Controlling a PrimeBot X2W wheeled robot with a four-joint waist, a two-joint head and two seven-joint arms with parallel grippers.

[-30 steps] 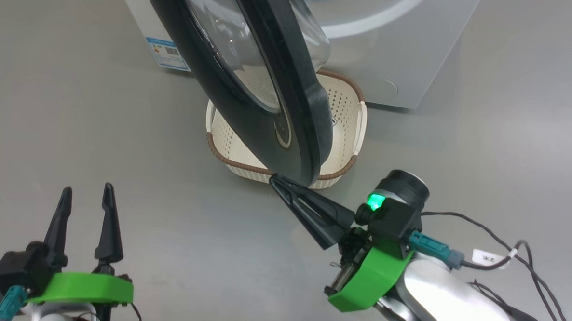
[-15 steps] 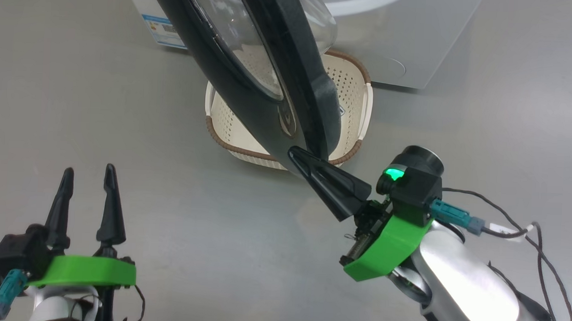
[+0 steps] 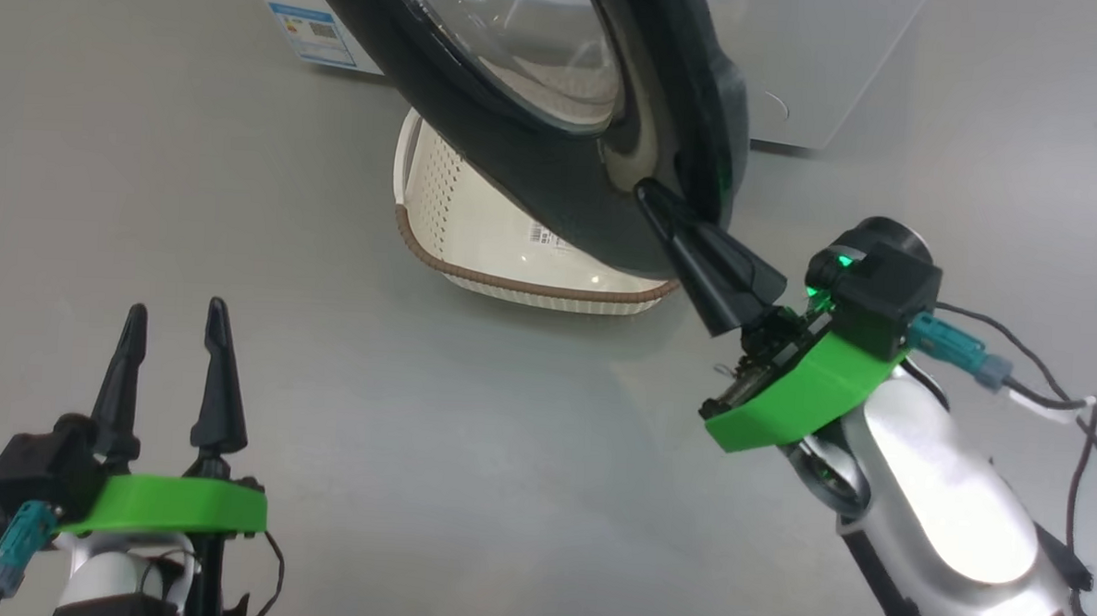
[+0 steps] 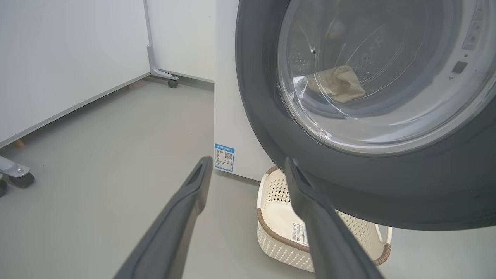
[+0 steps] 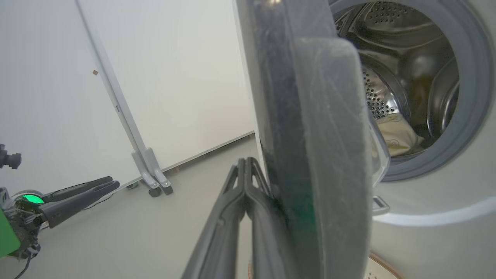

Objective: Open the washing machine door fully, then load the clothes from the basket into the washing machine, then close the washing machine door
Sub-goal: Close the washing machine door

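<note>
Grey floor below the washing machine door: my right gripper, fingers pressed together, touches the door's edge; my left gripper, fingers spread, hangs well apart from it; basket beneath the door.

The door is showing a glossy black rim around clear glass. The steel drum is gleaming; the perforated plastic basket is looking matt.
</note>
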